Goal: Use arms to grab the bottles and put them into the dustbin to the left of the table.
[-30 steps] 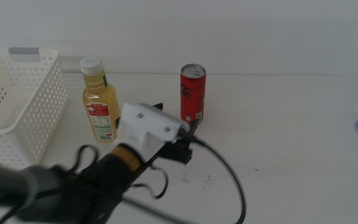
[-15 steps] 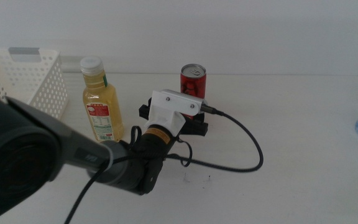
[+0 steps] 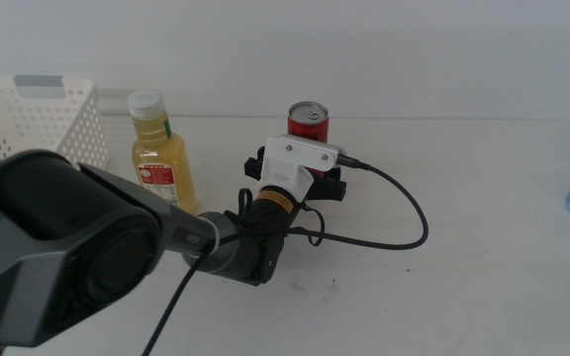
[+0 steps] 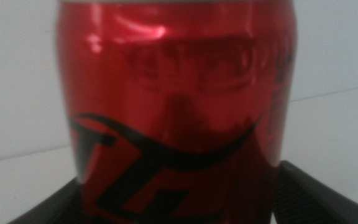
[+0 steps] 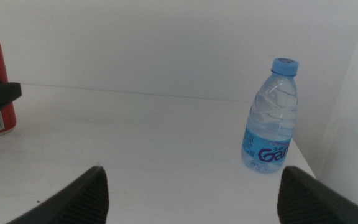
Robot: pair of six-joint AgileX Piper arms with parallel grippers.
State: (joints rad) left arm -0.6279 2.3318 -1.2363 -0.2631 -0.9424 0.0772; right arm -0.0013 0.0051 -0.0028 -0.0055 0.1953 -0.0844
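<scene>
The slim red can (image 3: 308,121) stands upright far back on the white surface (image 3: 483,218), silver top showing, with the left pincer (image 3: 297,178) at its body, one dark jaw on either side (in the left wrist view its black-lettered side fills nearly everything). The yellow juice bottle (image 3: 161,158), white-capped and red-labelled, stands upright between the can and the white perforated dustbin (image 3: 43,124). The small clear water bottle (image 5: 272,118), blue cap and label, stands upright well apart at the surface's right edge.
</scene>
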